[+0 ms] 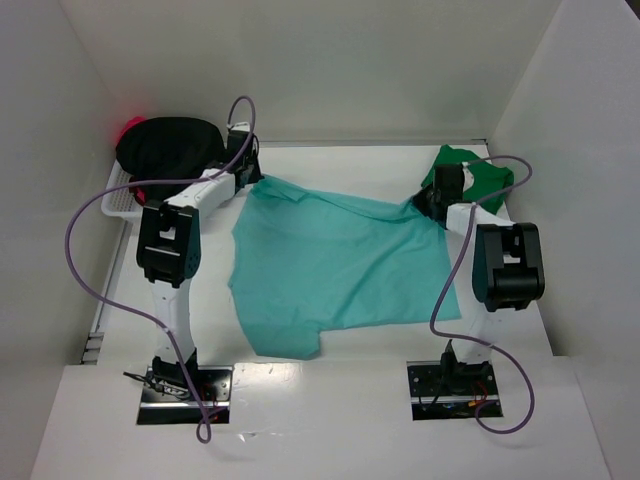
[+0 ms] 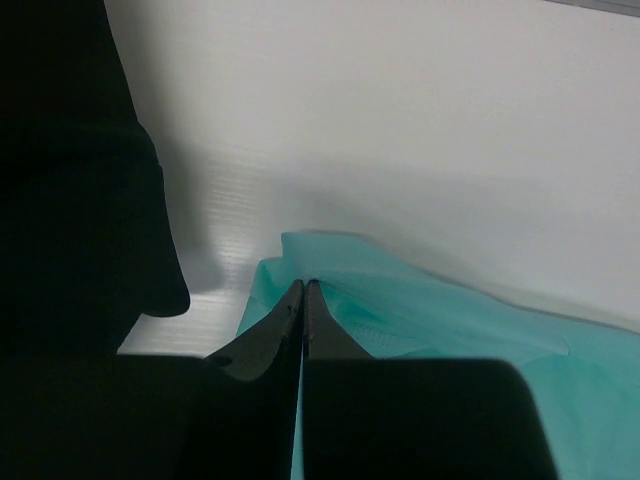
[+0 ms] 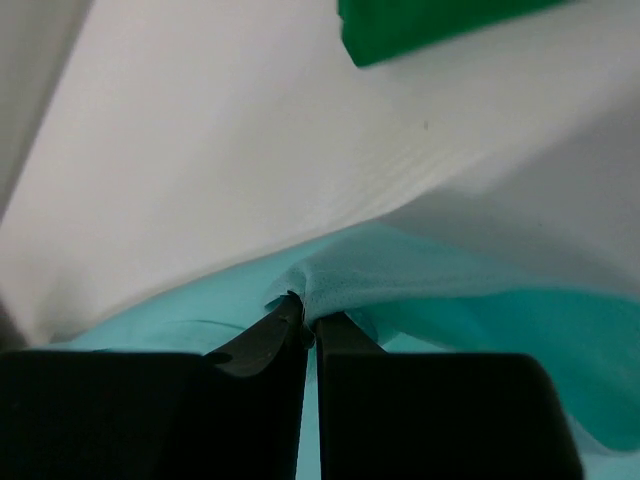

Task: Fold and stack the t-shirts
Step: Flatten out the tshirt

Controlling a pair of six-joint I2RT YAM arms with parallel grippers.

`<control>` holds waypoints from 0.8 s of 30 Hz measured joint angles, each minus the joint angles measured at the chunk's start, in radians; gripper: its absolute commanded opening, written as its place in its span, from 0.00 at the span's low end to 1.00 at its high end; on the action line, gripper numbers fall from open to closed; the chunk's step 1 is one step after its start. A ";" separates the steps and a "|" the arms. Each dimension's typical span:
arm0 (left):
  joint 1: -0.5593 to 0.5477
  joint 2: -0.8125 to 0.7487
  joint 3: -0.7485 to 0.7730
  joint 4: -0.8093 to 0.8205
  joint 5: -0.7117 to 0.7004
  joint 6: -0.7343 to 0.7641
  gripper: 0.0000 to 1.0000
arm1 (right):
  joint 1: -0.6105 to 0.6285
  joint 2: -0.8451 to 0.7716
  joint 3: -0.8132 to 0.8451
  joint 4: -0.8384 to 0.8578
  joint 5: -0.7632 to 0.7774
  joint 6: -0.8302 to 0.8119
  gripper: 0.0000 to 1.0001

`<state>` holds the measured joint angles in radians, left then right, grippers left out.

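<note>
The light teal t-shirt (image 1: 340,265) lies spread on the counter (image 1: 340,165) between the two arms. The left claw (image 2: 303,287) is clamped tight on its far left edge. The right claw (image 3: 303,312) pinches the far right edge, jaws all but together. Bare counter opens beyond the left claw; the dark green t-shirt (image 1: 482,172) lies just past the right.

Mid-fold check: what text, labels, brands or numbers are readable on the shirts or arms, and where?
None readable.
The light teal t-shirt, dark green t-shirt and black t-shirt show plain cloth, no print or tag.
Any marking on the left base plate or right base plate is too small to tell.
</note>
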<state>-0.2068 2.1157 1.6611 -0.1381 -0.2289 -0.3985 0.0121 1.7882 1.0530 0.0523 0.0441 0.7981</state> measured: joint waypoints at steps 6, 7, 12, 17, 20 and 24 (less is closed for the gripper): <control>0.009 0.017 0.014 0.006 0.028 0.000 0.00 | -0.015 -0.002 0.057 0.000 0.034 -0.010 0.17; 0.009 0.018 0.015 0.007 0.032 0.000 0.00 | -0.020 -0.002 0.056 -0.001 0.039 -0.010 0.21; 0.009 0.019 0.015 0.011 0.051 0.000 0.00 | -0.086 -0.004 0.034 0.028 -0.023 -0.020 0.31; 0.009 0.019 0.015 0.011 0.071 0.000 0.00 | -0.123 0.017 0.076 0.024 -0.133 -0.075 0.38; 0.009 0.019 0.015 0.011 0.077 0.000 0.00 | -0.117 0.035 0.116 0.019 -0.163 -0.110 0.40; 0.009 0.019 0.015 0.011 0.079 0.000 0.00 | -0.087 0.031 0.123 -0.011 -0.137 -0.168 0.44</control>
<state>-0.1982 2.1345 1.6760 -0.1267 -0.1501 -0.3988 -0.0747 1.8196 1.1763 0.0410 -0.0925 0.6305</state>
